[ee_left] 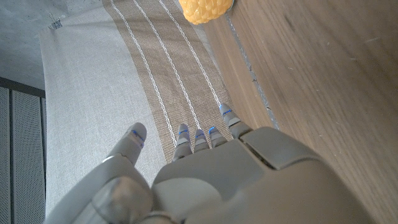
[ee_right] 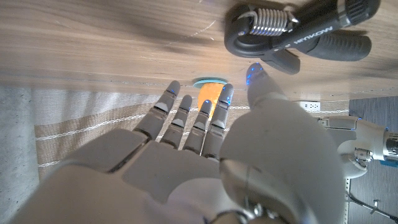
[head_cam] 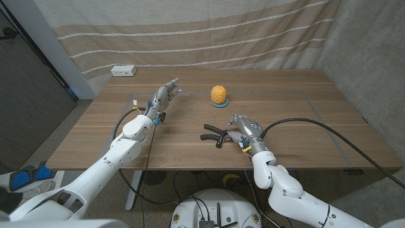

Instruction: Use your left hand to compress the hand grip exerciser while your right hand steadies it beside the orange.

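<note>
Exerciser point(head_cam: 214, 135): black, sprung, lying on the table point(head_cam: 304, 114) just left of the right hand point(head_cam: 247, 132), its coil at that hand's fingertips. Not gripped; placed for a steadying hold, by my reading.

Orange point(head_cam: 219, 94): on a small blue disc, beyond the right hand, apart from the exerciser.

Right hand: fingers apart, holding nothing.

Left hand point(head_cam: 162, 97): raised, fingers extended, empty; well left of the exerciser. It must travel across before it can squeeze, so compression has not begun.

Orange point(ee_left: 205, 9) cut off by frame edge; hand grip exerciser point(ee_right: 305, 28) likewise.
</note>
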Robot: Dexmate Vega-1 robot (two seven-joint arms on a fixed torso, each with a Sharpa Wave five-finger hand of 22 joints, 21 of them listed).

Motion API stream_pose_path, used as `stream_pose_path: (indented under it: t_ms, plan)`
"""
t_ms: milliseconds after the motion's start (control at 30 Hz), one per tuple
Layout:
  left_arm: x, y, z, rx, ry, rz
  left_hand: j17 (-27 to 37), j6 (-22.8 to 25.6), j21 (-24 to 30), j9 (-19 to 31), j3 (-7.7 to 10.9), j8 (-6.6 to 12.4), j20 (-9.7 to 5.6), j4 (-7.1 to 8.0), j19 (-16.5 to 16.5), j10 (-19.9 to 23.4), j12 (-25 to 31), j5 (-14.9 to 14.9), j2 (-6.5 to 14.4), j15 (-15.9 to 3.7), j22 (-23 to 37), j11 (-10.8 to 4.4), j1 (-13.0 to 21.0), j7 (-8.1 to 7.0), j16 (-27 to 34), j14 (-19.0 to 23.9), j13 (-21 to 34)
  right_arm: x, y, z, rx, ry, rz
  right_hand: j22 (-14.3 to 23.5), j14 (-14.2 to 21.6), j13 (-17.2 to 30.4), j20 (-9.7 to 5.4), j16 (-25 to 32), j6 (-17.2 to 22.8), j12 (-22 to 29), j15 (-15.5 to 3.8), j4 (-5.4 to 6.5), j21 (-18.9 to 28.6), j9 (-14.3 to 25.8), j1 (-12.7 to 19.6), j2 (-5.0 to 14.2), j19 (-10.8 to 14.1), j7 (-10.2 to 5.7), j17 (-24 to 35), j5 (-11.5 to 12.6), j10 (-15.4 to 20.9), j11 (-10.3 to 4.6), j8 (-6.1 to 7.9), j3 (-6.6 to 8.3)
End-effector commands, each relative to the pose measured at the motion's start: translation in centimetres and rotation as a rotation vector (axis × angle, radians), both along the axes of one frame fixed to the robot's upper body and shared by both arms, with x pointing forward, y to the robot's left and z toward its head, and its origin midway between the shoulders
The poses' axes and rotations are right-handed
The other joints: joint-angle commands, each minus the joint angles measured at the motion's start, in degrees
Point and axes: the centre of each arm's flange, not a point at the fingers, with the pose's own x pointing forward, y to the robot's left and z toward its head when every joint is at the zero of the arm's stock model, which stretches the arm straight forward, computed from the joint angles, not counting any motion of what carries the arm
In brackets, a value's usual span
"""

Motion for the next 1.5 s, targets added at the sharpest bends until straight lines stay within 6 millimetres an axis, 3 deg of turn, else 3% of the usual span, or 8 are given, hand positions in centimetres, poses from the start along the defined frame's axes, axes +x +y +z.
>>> stream_pose_path:
  t_ms: [33, 867, 1067, 1300, 1367, 1400, 1500]
  plan:
    - [-0.1, -0.1, -0.1, 0.004, 0.005, -0.001, 0.1, 0.4, -0.1, 0.2, 0.12, -0.05, 0.26, -0.46, 0.2, 0.0, 0.1, 0.0, 0.7, -0.03, 0.2, 0.28, -0.4, -0.1, 0.2, 0.1, 0.1, 0.7, -0.2, -0.7, 0.008, 0.022, -0.008, 0.1, 0.1, 0.2, -0.5, 0.6, 0.2, 0.0, -8.64, -0.11, 0.0, 0.3, 0.9, 0.39, 0.1, -0.46, 0.2, 0.1, 0.2, -0.18, 0.6, -0.11]
    - [0.2, 0.3, -0.7, -0.008, -0.002, -0.015, 0.1, 0.4, -0.4, 0.2, 0.03, -0.05, 0.16, -0.77, 0.3, -0.1, 0.1, 0.0, 0.5, -0.08, 0.2, 0.13, -0.8, -0.31, 0.2, 0.1, 0.1, 2.7, -0.4, -0.9, -0.014, 0.114, -0.087, 0.1, -0.3, 0.8, -0.43, 0.7, -2.6, -0.6, -8.46, -0.16, -0.2, 1.1, 2.6, 1.07, -0.3, -0.69, 0.6, 0.5, -1.4, -0.14, 0.88, -0.43]
    - [0.3, 0.3, -0.6, -0.008, -0.005, -0.022, 0.1, 0.4, -0.5, 0.2, -0.01, -0.05, 0.13, -0.86, 0.4, -0.1, 0.1, -0.1, 0.4, -0.08, 0.2, 0.02, -0.9, -0.4, 0.2, 0.1, 0.1, 3.1, -0.4, -0.8, -0.043, 0.092, -0.12, 0.1, -0.5, 1.0, -0.53, 0.8, -3.2, -0.8, -8.95, -0.28, -0.4, 1.4, 3.7, 1.91, -0.8, -1.19, 0.7, 0.9, -2.0, -0.87, 1.09, -0.13]
    - [0.5, 0.3, -0.4, -0.011, -0.007, -0.032, 0.1, 0.3, -0.6, 0.2, -0.02, -0.08, 0.15, -0.94, 0.5, -0.1, 0.1, -0.1, 0.3, -0.06, 0.2, 0.06, -1.0, -0.43, 0.2, 0.1, 0.1, 3.4, -0.7, -0.2, -0.083, 0.081, -0.162, 0.1, 0.3, 1.4, -0.64, 1.3, -2.3, -0.4, -9.29, -0.32, -0.5, 1.7, 5.0, 2.56, -1.1, -1.69, 1.0, 1.3, -1.1, -1.28, 2.02, -0.04]
    - [0.6, 0.2, -0.4, -0.011, -0.007, -0.035, 0.1, 0.3, -0.6, 0.2, -0.02, -0.07, 0.16, -0.96, 0.4, -0.1, 0.1, -0.1, 0.3, -0.02, 0.2, 0.05, -1.0, -0.45, 0.2, 0.1, 0.1, 3.3, -0.8, 0.0, -0.101, 0.078, -0.17, 0.1, 0.4, 1.7, -0.4, 1.4, -1.2, -0.1, -9.18, -0.15, -0.5, 1.7, 4.9, 2.35, -1.0, -1.68, 1.2, 1.4, -0.6, -1.35, 2.65, -0.44]
    - [0.6, 0.2, -0.4, -0.009, -0.009, -0.036, 0.1, 0.3, -0.6, 0.2, -0.02, -0.08, 0.14, -0.97, 0.5, -0.1, 0.1, 0.0, 0.3, -0.05, 0.2, 0.05, -1.0, -0.46, 0.2, 0.1, 0.1, 3.3, -0.8, 0.0, -0.112, 0.075, -0.178, 0.1, 0.6, 2.0, -0.35, 1.7, 0.9, 0.2, -9.11, -0.08, -0.5, 1.7, 5.0, 2.37, -1.1, -1.61, 1.4, 1.5, 0.0, -1.4, 3.74, -0.73]
    - [0.6, 0.1, -0.5, -0.015, -0.007, -0.037, 0.1, 0.3, -0.6, 0.2, -0.01, -0.08, 0.17, -1.02, 0.5, -0.1, 0.1, 0.0, 0.3, -0.03, 0.2, 0.11, -1.1, -0.47, 0.2, 0.1, 0.1, 3.4, -0.8, 0.2, -0.134, 0.093, -0.2, 0.1, 0.5, 2.2, -0.39, 1.8, 1.7, 0.5, -9.5, 0.09, -0.4, 1.6, 5.0, 2.55, -1.1, -1.6, 1.6, 1.6, 0.7, -1.41, 4.17, -0.93]
